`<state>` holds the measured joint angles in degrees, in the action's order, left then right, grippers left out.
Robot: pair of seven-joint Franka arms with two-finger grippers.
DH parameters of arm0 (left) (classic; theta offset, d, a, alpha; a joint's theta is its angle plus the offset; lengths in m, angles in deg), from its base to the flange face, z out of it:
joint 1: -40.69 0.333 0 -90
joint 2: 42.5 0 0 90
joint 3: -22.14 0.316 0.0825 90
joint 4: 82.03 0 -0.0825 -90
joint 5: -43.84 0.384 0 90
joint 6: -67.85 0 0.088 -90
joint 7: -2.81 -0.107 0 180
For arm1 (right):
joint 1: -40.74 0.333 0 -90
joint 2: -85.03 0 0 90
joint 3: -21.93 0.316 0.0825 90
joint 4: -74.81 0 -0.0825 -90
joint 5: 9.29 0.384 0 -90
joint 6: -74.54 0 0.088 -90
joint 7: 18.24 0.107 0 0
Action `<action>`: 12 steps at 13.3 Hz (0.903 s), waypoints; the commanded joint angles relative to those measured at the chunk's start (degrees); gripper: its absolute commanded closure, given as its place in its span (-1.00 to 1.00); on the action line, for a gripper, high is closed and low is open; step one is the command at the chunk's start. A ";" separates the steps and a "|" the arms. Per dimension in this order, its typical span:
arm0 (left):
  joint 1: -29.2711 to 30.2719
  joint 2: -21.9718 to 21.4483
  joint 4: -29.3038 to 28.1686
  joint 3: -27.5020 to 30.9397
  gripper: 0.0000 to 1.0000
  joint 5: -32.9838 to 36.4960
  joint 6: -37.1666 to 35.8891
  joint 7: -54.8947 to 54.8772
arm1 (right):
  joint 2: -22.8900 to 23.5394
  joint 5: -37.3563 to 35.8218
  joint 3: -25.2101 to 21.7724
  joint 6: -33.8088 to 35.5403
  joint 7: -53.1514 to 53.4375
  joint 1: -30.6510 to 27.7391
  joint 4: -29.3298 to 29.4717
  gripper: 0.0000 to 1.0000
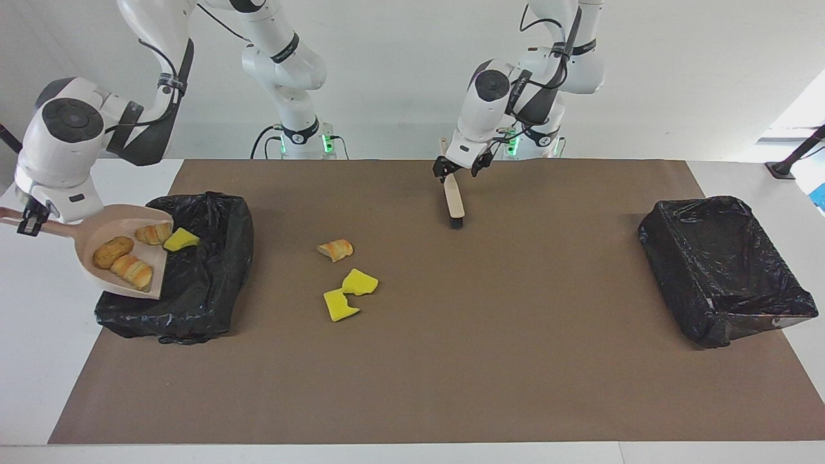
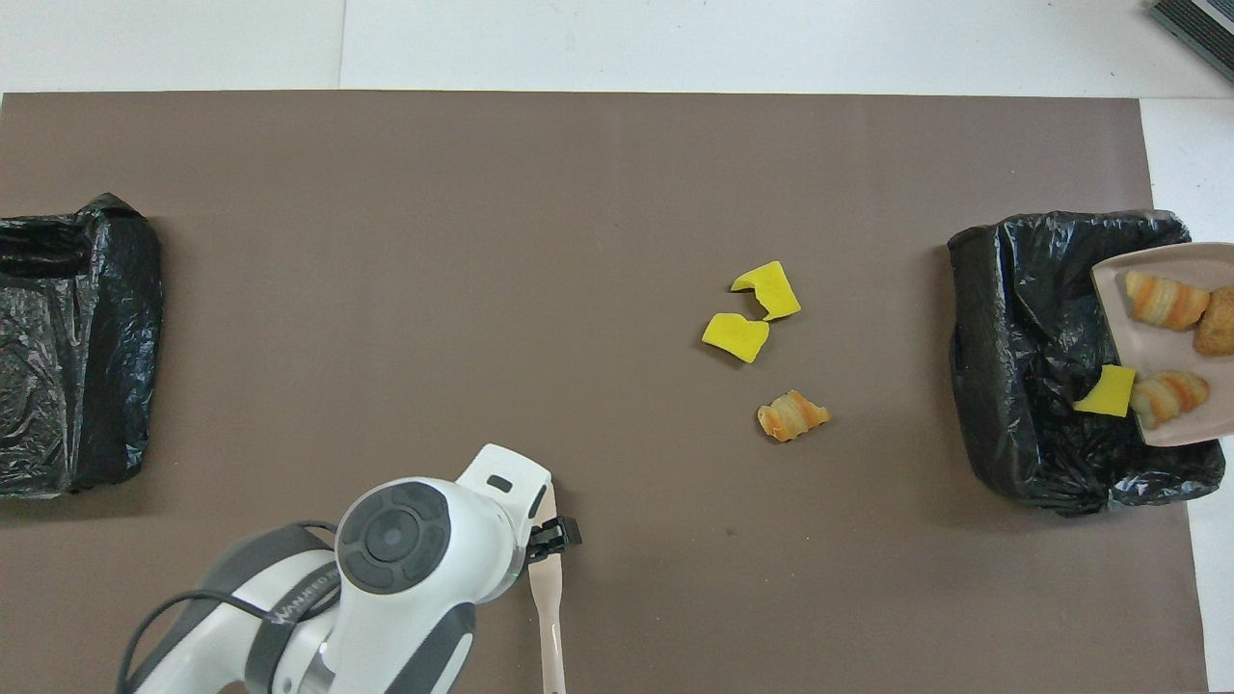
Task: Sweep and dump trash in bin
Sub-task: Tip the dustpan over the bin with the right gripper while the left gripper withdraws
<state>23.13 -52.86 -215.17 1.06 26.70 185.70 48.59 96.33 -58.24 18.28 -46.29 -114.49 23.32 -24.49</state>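
Observation:
My right gripper (image 1: 27,220) is shut on the handle of the beige dustpan (image 1: 103,263), which hangs tilted over the black-lined bin (image 1: 200,303) at the right arm's end of the table. Three bread lumps (image 1: 131,271) lie in the pan, and a yellow sponge chunk (image 1: 180,240) sits at its lip over the bin. On the mat lie one bread lump (image 1: 335,249) and two yellow sponge pieces (image 1: 359,281). My left gripper (image 1: 459,169) is open, low over the handle of the brush (image 1: 456,201), whose bristles rest on the mat.
A second black-lined bin (image 1: 722,270) stands at the left arm's end of the table. The brown mat (image 1: 515,361) covers most of the white table. From overhead, the brush handle (image 2: 550,617) points back toward the robots beside the left arm.

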 commanded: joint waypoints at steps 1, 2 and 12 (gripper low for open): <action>5.67 2.36 7.80 -0.45 -1.00 2.27 -5.78 -0.33 | -1.63 -4.81 0.05 -0.46 -1.83 0.98 -0.47 1.00; 7.17 2.28 9.03 -0.45 -1.00 4.73 -5.96 -1.64 | -1.63 -6.75 0.05 -0.37 -1.40 1.33 -0.72 1.00; 30.37 4.21 23.54 -0.37 -1.00 9.58 -17.20 -44.69 | -6.19 -10.55 0.05 3.59 0.71 1.87 -0.20 1.00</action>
<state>51.15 -50.47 -195.65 1.64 34.98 171.98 8.75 93.40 -67.26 18.03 -43.14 -113.43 26.27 -24.01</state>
